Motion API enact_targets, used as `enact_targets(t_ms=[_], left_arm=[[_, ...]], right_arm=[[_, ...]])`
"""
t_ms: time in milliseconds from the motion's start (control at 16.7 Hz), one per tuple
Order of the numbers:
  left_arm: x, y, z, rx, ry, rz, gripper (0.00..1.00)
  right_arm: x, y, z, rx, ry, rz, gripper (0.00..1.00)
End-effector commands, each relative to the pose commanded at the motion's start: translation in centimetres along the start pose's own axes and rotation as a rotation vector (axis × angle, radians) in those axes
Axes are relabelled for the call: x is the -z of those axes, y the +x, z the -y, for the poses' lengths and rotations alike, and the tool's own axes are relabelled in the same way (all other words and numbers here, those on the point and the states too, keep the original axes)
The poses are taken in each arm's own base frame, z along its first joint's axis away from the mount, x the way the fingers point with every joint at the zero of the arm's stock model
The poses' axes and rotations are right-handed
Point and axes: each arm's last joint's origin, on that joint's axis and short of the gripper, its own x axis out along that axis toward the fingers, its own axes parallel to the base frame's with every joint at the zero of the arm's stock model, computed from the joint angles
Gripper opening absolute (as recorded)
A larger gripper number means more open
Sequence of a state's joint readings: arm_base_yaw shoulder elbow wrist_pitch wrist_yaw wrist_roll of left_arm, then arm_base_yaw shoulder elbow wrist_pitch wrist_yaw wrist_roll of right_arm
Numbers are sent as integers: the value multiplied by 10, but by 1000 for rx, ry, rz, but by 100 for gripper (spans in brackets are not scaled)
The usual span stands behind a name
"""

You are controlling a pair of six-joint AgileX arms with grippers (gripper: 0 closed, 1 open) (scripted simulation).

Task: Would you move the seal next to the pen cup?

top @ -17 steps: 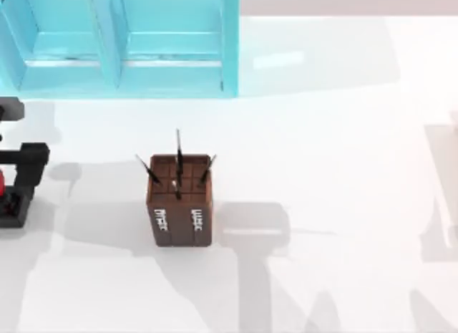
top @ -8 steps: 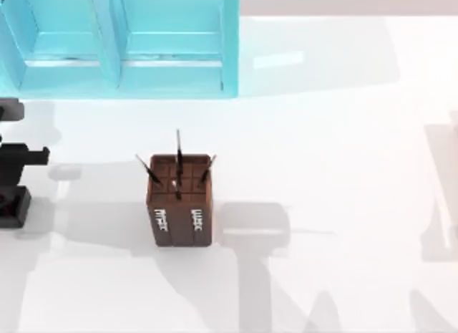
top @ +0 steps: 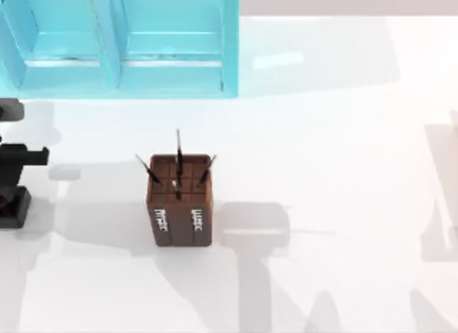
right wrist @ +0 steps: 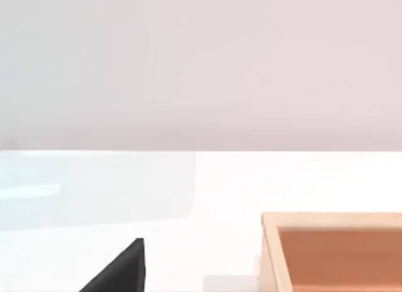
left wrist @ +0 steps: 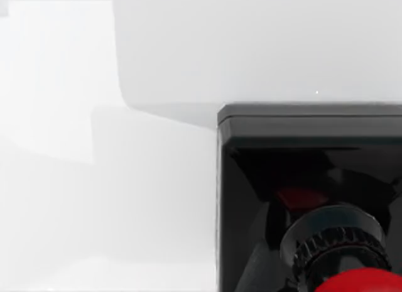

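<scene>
The pen cup (top: 179, 204), a brown box with a gridded top, dark pens and white lettering, stands left of the table's middle. The seal (top: 13, 208) sits at the table's far left edge, well apart from the cup, and only its black base shows in the top view. My left gripper (top: 18, 161) hangs over it and hides the knob there. In the left wrist view the seal (left wrist: 314, 198) is very close, with its black square base, ribbed stem and red knob (left wrist: 358, 282). A black part of my right gripper (right wrist: 119, 273) shows in the right wrist view.
A large light-blue cabinet (top: 122, 39) stands along the back left. A light wooden box (right wrist: 333, 248) lies near my right arm. White table (top: 322, 132) stretches between the pen cup and the right side.
One second ago the seal's red knob showed beside my left arm. The arm then moved over it and covered it, and it has stayed still since.
</scene>
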State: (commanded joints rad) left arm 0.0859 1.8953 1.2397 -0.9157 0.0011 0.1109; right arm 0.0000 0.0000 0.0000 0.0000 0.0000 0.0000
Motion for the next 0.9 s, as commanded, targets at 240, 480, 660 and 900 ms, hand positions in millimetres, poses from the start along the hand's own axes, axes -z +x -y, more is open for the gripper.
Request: enact_targets(t_ms=[240, 480, 660, 900], left_arm=[[-2, -3, 5, 0, 0, -1, 0], [-17, -39, 43, 0, -2, -7, 0], [-18, -83, 87, -2, 2, -20, 0], [-4, -132, 133, -2, 3, -7, 0]], right_arm=[[0, 0, 0, 0, 0, 0, 100], [0, 0, 0, 0, 0, 0, 100], [0, 0, 0, 0, 0, 0, 100], [0, 0, 0, 0, 0, 0, 100]])
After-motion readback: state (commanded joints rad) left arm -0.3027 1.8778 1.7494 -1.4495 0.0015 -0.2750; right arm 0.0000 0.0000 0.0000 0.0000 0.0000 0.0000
